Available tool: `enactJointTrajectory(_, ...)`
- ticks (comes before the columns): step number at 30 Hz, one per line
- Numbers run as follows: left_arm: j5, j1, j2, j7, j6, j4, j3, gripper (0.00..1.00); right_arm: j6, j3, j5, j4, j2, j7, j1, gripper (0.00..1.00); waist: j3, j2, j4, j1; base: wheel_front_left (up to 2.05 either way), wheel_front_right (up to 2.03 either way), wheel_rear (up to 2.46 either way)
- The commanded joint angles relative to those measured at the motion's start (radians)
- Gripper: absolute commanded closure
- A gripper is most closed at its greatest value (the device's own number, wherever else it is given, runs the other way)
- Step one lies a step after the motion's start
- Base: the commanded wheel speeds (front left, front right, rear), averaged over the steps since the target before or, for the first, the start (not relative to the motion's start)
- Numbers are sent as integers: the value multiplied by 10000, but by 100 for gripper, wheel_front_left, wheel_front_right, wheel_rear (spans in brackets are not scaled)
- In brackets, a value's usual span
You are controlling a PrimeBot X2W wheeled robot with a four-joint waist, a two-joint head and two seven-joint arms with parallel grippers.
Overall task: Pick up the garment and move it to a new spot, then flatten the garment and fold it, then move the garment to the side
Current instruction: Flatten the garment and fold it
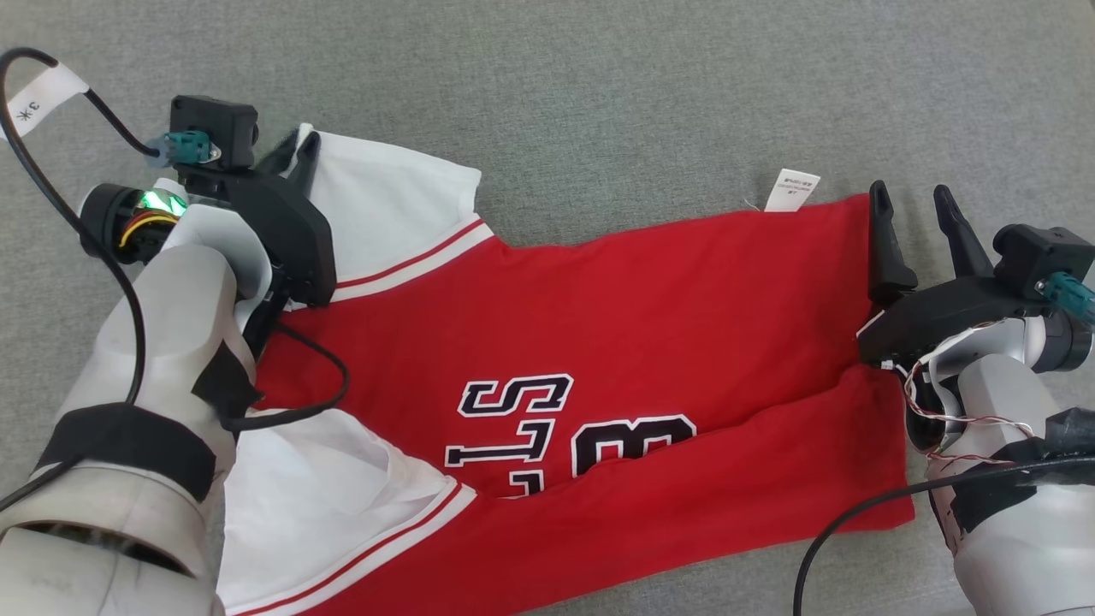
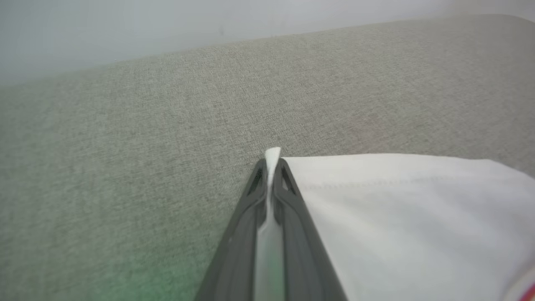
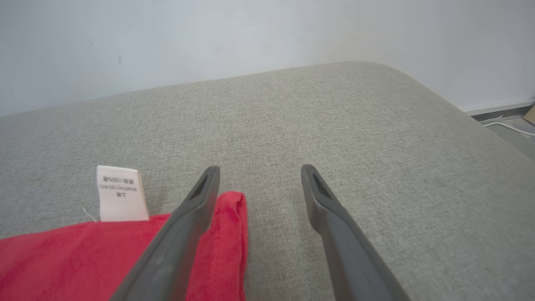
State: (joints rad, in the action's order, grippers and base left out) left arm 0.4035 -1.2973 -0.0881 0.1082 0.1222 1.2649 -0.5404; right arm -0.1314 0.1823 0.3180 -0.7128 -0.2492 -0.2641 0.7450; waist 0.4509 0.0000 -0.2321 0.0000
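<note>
On coarse grey weave, left fingers tight on white sleeve, right fingers apart.

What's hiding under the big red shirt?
The grey cushion shows all around the red shirt, so the shirt likely lies on that. Anything directly beneath is covered by the cloth.

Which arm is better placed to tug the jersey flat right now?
Left, likely. The left gripper is shut on the jersey's white sleeve; the right gripper is open at the red hem, holding nothing.
</note>
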Motion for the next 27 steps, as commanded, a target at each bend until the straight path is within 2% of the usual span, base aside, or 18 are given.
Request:
enactJointTrajectory(1,82,197,0,33,28,176,-71,100,14,10,92,23,-40,1,-118,0,-7,0,31,0,0,0,0)
enactJointTrajectory(14,409,349,143,596,70,-27,-561,100,14,416,698,-679,-151,1,-107,0,-195,0,311,0,0,0,0)
enactJointTrajectory(20,775,295,138,609,74,-300,-958,100,14,1000,1060,-1151,-93,1,118,0,-176,0,407,0,0,0,0)
enactJointTrajectory(21,817,300,143,652,74,-360,-1049,100,14,1105,1116,-1256,-122,4,214,3,-168,0,429,0,0,0,0)
enactJointTrajectory(23,880,303,107,790,73,-473,-1187,100,14,1212,1198,-1397,-176,4,319,40,-158,0,471,0,0,0,0)
enactJointTrajectory(25,922,340,104,888,73,-518,-1347,100,14,1194,1211,-1433,-232,2,365,71,-170,0,521,0,0,0,0)
enactJointTrajectory(27,1023,404,112,969,74,-545,-1450,100,14,1159,1176,-1370,-270,1,348,86,-203,0,573,0,0,0,0)
